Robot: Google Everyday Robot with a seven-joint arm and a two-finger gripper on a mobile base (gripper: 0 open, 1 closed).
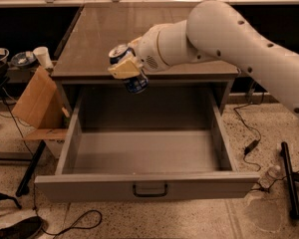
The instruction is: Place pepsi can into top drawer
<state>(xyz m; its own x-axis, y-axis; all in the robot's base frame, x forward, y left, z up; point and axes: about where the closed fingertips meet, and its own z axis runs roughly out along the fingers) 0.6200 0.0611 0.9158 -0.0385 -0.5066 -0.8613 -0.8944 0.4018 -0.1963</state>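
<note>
The pepsi can (134, 83), dark blue with a silver top, is held tilted in my gripper (125, 69), whose yellowish fingers (123, 69) are shut on it. It hangs above the back left part of the top drawer (144, 156), at the front edge of the cabinet top. The drawer is pulled wide open, grey inside, with a small dark handle (149, 189) centred on its front panel. My white arm (229, 34) reaches in from the right.
The cabinet top (139, 29) lies behind the gripper. A cardboard box (37, 103) leans at the left beside a white cup (42, 57) and bowls. Cables, a plastic bottle (270, 175) and a black bar (288, 178) lie on the floor at right.
</note>
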